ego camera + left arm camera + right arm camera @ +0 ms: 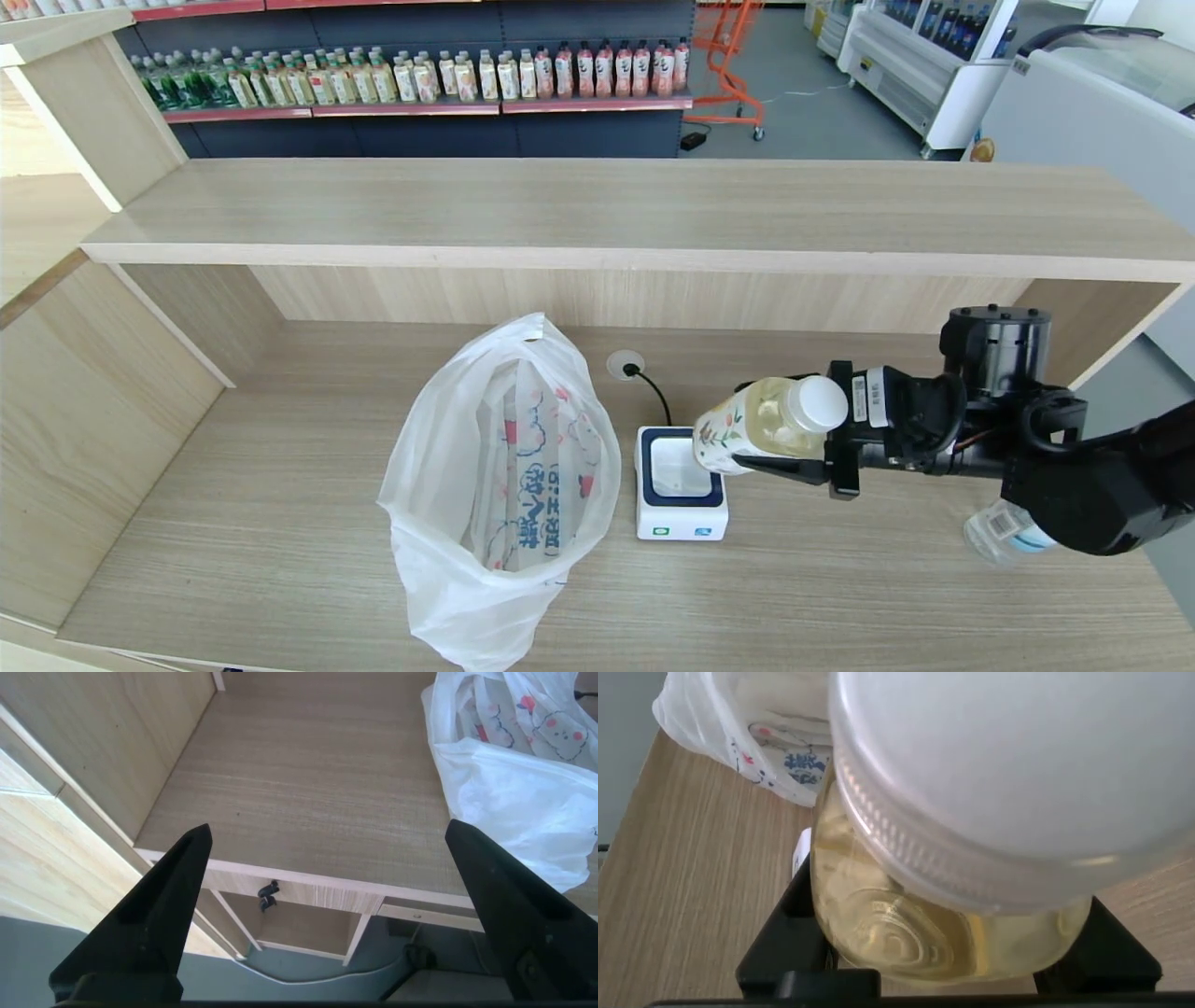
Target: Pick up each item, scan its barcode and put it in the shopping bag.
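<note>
The drink bottle [761,427], with pale yellow liquid, a flowered label and a wide white cap [820,402], is clear of the counter, lying on its side in the right gripper [782,446]. Its base end hangs over the right edge of the barcode scanner [680,487]. The gripper is clenched on the bottle just below the cap. One black finger shows along the underside in the head view, and the other is hidden behind the bottle. In the right wrist view the cap [999,775] covers most of the body [906,929], and the dark fingers [780,952] flank it on both sides.

The scanner, a white box with a blue-rimmed window, sits on the wooden counter [280,523], and a black cable [656,392] runs from it to a round grommet behind. Just to its left stands the white plastic shopping bag [439,485], mouth open, with printed packets [541,467] inside; what they are cannot be made out.

Near the counter's right edge a clear bottle [994,530] is mostly hidden under the right arm.

The left gripper [327,833] hangs over the counter's near edge with nothing between its spread fingers, and the bag [523,803] is cut off at the side.
</note>
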{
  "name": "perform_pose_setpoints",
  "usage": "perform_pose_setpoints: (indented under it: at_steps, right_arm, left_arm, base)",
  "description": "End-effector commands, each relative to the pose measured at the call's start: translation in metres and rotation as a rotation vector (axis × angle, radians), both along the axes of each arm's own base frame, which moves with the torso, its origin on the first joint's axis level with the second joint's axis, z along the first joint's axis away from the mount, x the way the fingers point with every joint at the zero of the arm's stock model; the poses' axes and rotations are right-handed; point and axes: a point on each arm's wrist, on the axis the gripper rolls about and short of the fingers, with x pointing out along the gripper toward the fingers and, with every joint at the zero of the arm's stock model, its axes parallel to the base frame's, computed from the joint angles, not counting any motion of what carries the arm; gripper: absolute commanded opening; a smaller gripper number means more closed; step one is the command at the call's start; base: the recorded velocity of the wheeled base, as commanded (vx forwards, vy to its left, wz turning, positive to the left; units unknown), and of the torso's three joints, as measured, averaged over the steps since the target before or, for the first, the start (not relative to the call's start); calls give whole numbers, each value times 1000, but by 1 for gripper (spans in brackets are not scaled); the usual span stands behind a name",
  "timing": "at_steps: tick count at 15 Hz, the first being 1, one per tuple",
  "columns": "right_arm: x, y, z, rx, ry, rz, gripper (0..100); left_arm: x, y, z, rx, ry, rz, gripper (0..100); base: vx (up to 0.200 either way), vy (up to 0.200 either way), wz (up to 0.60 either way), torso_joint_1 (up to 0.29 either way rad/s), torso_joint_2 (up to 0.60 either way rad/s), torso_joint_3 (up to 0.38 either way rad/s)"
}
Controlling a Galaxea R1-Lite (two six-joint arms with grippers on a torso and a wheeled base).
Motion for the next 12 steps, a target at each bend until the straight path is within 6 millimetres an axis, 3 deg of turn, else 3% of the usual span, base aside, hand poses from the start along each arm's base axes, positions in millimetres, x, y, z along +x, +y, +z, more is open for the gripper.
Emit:
perform_pose_setpoints:
  at_steps: [1, 12]
  right_arm:
    - [11, 3, -8, -5, 6, 4, 0]
    - [41, 24, -32, 13, -64, 84, 0]
  left_arm:
    - [0, 0, 0, 0, 1, 1, 100]
    - [0, 0, 0, 0, 0, 2, 100]
  base:
    - [0, 0, 0, 0, 0, 0]
    - [0, 0, 0, 0, 0, 0]
